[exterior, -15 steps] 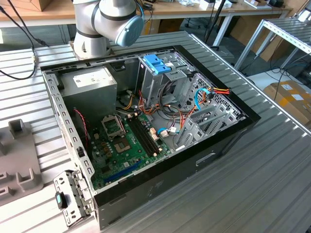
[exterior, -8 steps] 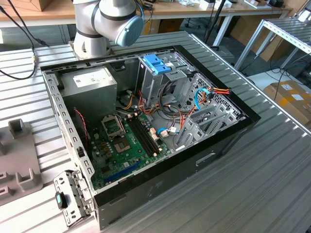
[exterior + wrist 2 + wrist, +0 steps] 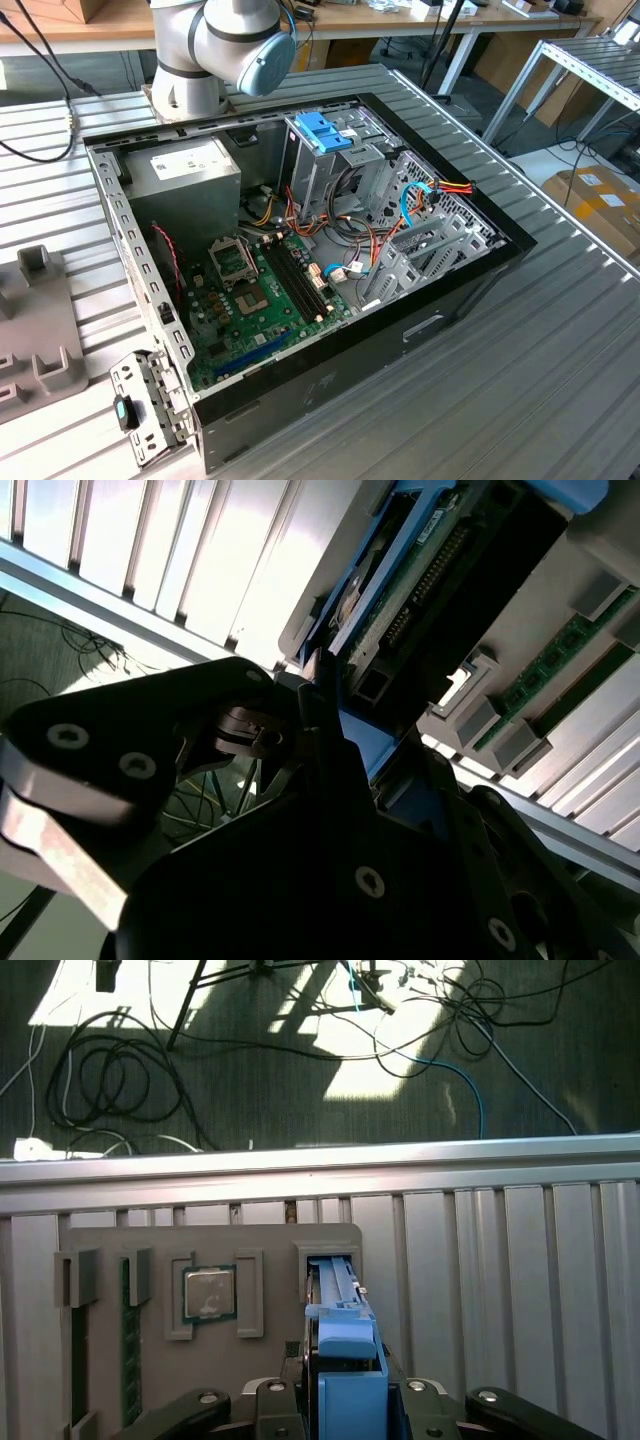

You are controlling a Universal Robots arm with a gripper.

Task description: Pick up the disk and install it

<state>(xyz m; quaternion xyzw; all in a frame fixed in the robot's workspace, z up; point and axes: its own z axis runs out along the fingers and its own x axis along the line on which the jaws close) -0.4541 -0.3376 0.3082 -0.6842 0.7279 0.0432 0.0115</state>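
The disk [image 3: 340,1305], dark with a bright blue carrier, stands on edge in a slot of a grey holder tray [image 3: 110,1240] on the ribbed metal table. In the first wrist view my gripper [image 3: 346,1392] sits around the near end of the blue carrier, one finger on each side, shut on it. The second wrist view shows the disk's [image 3: 415,575] green circuit side and connector from close up. There a dark gripper finger [image 3: 325,745] presses against the blue rail.
The open computer case [image 3: 150,290] lies on the table with its motherboard [image 3: 255,290] exposed and an upright metal cage with a blue handle [image 3: 325,131]. The holder tray also carries a processor chip [image 3: 208,1292] and memory sticks [image 3: 130,1345]. Cables lie on the floor [image 3: 120,1080] beyond the table edge.
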